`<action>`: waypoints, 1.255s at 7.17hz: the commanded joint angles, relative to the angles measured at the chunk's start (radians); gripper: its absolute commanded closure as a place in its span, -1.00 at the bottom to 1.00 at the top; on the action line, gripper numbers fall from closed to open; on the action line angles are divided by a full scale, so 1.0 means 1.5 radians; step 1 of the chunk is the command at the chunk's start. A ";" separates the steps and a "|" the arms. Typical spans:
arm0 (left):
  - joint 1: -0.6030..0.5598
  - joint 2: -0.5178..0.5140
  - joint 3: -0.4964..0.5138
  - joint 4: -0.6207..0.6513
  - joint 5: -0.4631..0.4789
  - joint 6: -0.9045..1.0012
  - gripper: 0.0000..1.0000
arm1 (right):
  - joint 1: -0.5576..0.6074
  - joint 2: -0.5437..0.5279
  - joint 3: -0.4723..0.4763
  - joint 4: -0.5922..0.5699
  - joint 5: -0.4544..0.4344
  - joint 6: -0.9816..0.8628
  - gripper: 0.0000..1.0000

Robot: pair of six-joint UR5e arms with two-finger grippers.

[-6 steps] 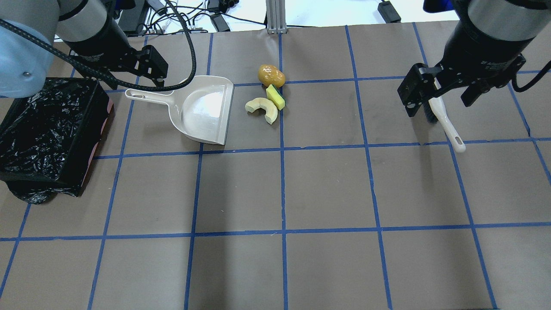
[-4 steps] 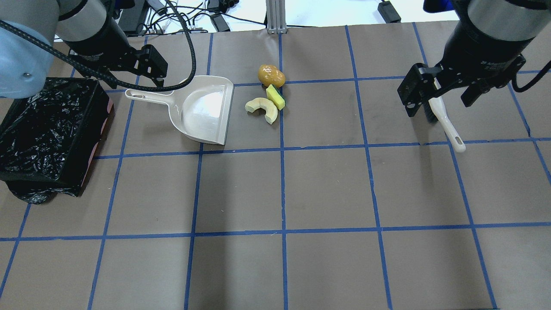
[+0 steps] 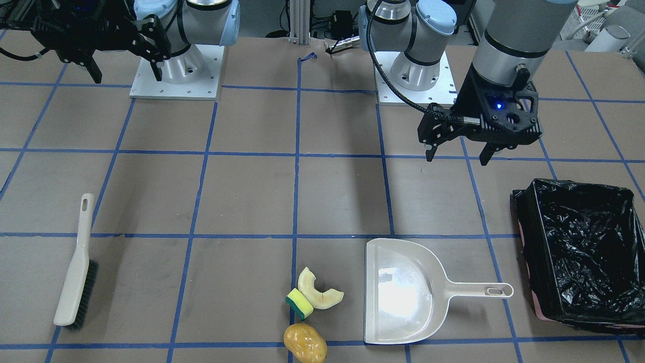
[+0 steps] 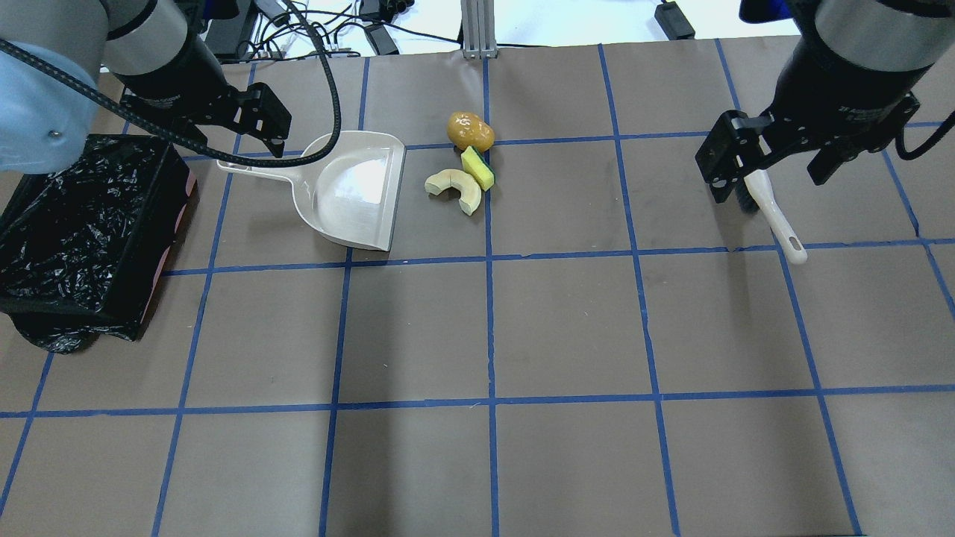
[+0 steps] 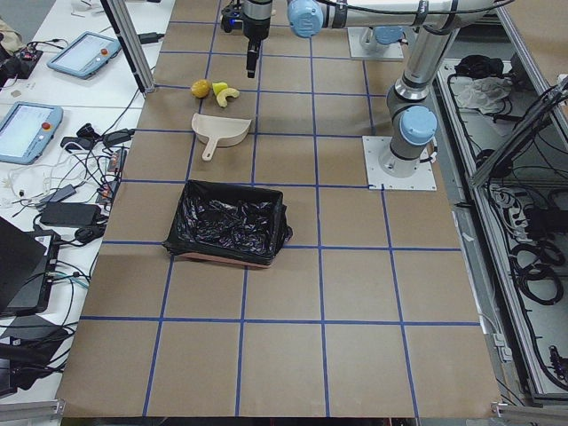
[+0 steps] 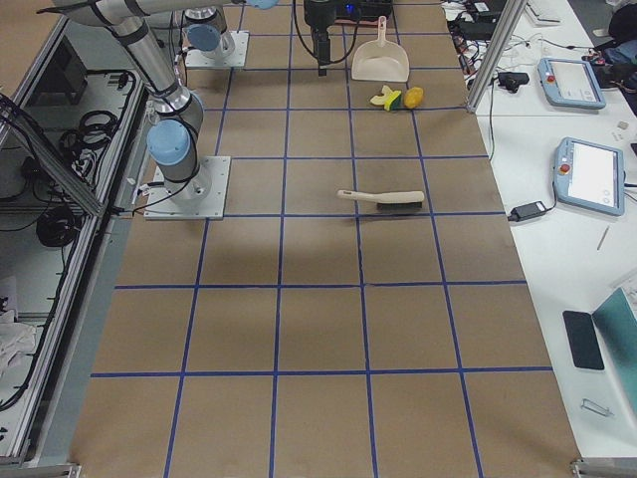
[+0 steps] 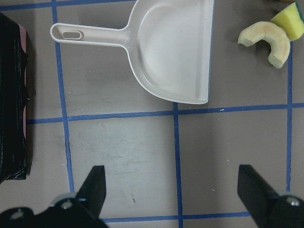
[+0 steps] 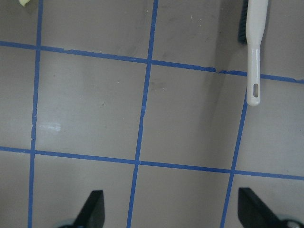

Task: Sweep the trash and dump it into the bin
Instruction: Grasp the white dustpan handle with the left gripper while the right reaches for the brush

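Note:
The trash lies together at the table's far middle: a pale rind slice (image 4: pixel 455 190), a yellow-and-green sponge (image 4: pixel 477 168) and a golden potato (image 4: pixel 470 130). They also show in the front view as rind (image 3: pixel 318 293), sponge (image 3: pixel 300 304) and potato (image 3: pixel 305 344). A beige dustpan (image 4: pixel 351 190) lies just left of them, mouth towards them. The black-lined bin (image 4: pixel 89 216) stands at the far left. The beige brush (image 4: pixel 776 220) lies at the right. My left gripper (image 3: pixel 458 156) is open and empty, in the air near the dustpan's handle. My right gripper (image 3: pixel 126 75) is open and empty in the air, short of the brush and to its left.
An aluminium post (image 4: pixel 477 30) and cables stand beyond the far edge. Both arm bases (image 3: pixel 176 65) are on the robot's side. Blue tape lines grid the brown table top. In the left wrist view, the dustpan (image 7: pixel 175 52) lies ahead of the fingers.
Both grippers have hardly moved. The things on the table have not moved.

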 commanded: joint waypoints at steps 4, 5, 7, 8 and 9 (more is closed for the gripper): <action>0.036 -0.100 -0.036 0.152 -0.001 0.514 -0.82 | -0.182 0.104 0.030 -0.111 -0.040 -0.112 -1.00; 0.061 -0.109 -0.036 0.140 -0.003 0.661 -0.82 | -0.211 0.120 0.055 -0.152 -0.040 -0.125 -0.99; 0.121 -0.143 -0.028 0.146 -0.001 0.991 -0.82 | -0.225 0.152 0.129 -0.255 -0.040 -0.119 -0.99; 0.121 -0.174 -0.019 0.157 -0.001 1.053 -0.82 | -0.225 0.178 0.147 -0.298 -0.041 -0.118 -0.99; 0.121 -0.210 -0.010 0.188 0.000 1.117 -0.81 | -0.225 0.199 0.153 -0.301 -0.036 -0.119 -0.99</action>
